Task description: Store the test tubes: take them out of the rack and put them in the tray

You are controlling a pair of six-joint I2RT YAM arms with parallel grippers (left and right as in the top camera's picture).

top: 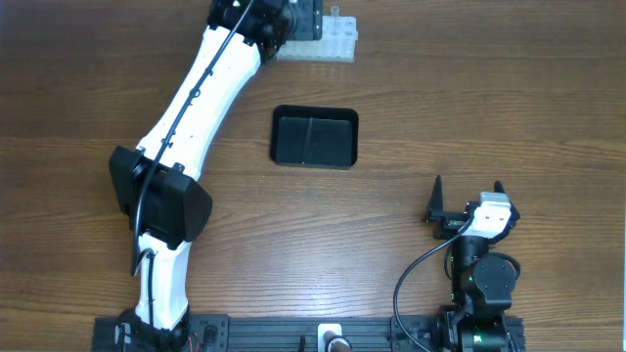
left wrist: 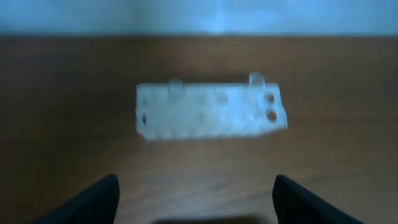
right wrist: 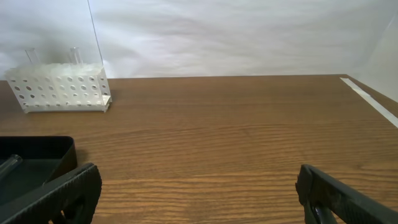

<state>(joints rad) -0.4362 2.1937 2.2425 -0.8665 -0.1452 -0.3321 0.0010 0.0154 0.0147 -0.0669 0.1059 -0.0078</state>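
The white test tube rack [top: 321,41] stands at the table's far edge, with two clear tubes [left wrist: 255,79] upright in it. My left gripper [left wrist: 194,202] hangs open above the table just in front of the rack, nothing between its fingers. The black tray [top: 315,137] lies in the middle of the table, and one clear tube [right wrist: 9,165] lies inside it. My right gripper [top: 468,200] stands open and empty near the front right, well apart from the tray [right wrist: 43,149] and the rack [right wrist: 60,87].
Bare wooden table lies between tray and rack and all around the right gripper. A white wall rises just behind the rack. A strip of pale tape [right wrist: 373,99] runs along the table at the right.
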